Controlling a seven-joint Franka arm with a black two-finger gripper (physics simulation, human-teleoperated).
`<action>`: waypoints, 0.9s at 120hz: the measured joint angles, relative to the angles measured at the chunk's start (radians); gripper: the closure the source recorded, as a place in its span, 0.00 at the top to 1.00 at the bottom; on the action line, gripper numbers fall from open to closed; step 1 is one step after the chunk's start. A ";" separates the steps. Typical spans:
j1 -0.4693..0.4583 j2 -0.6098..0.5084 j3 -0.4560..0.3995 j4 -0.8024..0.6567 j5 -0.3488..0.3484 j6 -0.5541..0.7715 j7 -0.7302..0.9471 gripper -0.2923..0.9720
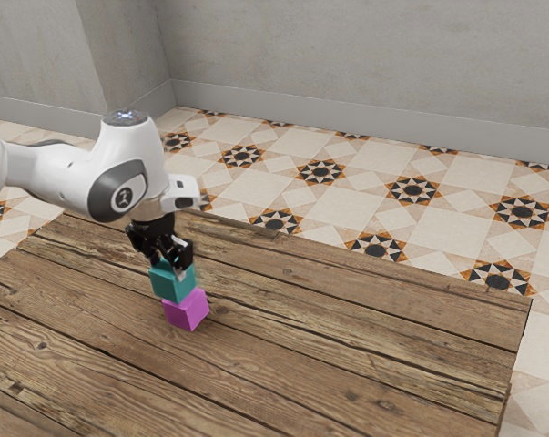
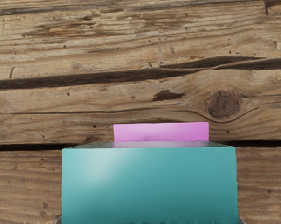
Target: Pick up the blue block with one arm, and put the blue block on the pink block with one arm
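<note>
Closest, the teal-blue cube point(image 2: 148, 184) is clasped between the fingers of the black two-finger gripper point(image 1: 169, 258), directly beneath the hand, stacked over the pink cube point(image 2: 161, 132) and apparently touching it; release seems due.

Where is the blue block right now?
In the exterior view, the blue block sits on top of the pink block, left of the wooden table's middle, with the jaws closed on it from above.

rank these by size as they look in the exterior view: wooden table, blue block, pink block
1. wooden table, by far the largest
2. blue block and pink block: they look alike, so unranked
</note>
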State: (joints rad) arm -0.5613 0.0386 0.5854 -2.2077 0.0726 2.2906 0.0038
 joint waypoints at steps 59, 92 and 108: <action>-0.008 0.010 -0.002 0.000 -0.019 0.003 0.013 0.62; -0.011 -0.012 -0.003 0.006 -0.026 0.001 0.033 0.72; -0.021 -0.042 -0.007 0.027 -0.026 -0.006 0.039 0.73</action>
State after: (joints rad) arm -0.5825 -0.0033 0.5789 -2.1809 0.0463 2.2848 0.0433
